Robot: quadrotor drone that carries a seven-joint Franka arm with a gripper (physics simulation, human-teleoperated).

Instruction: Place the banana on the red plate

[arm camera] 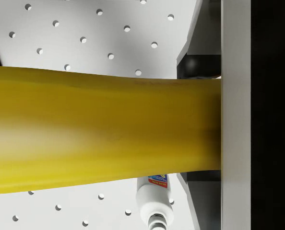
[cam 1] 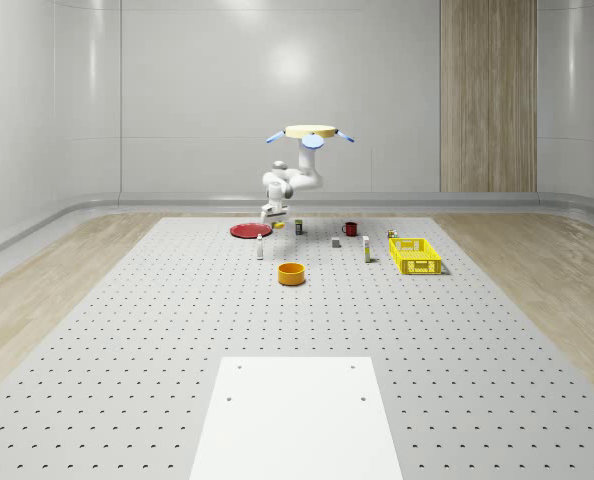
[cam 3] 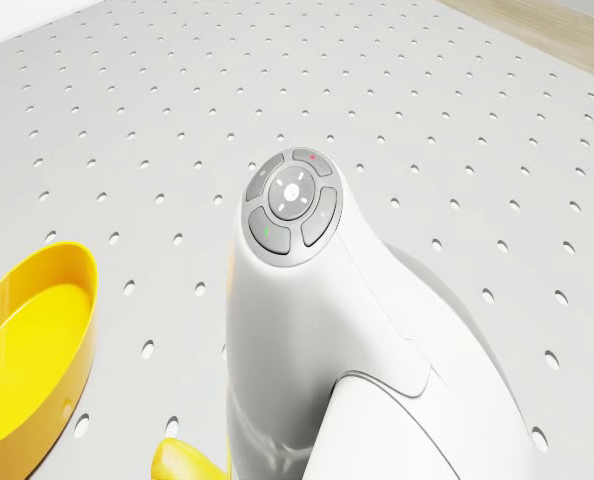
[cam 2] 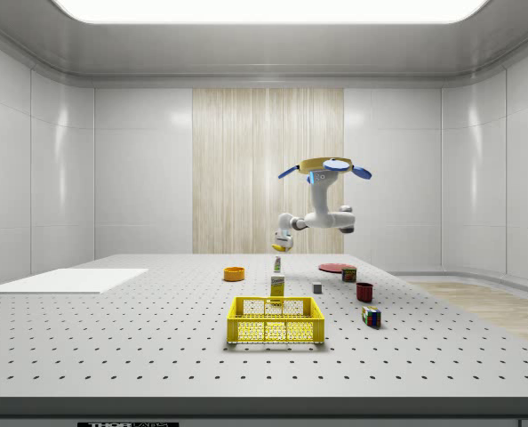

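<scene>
While drone hovers over perforated table, hand grips banana.

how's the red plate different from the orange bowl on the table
The red plate is flat and wide; the orange bowl is smaller across, with upright walls. In the whole-scene view the plate lies farther back, beside the hovering drone's lowered gripper holding the banana; the bowl sits alone, nearer the camera. Both are round and rest on the perforated table.

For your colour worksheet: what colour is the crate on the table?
Yellow crate, clearest in the side view.
</scene>
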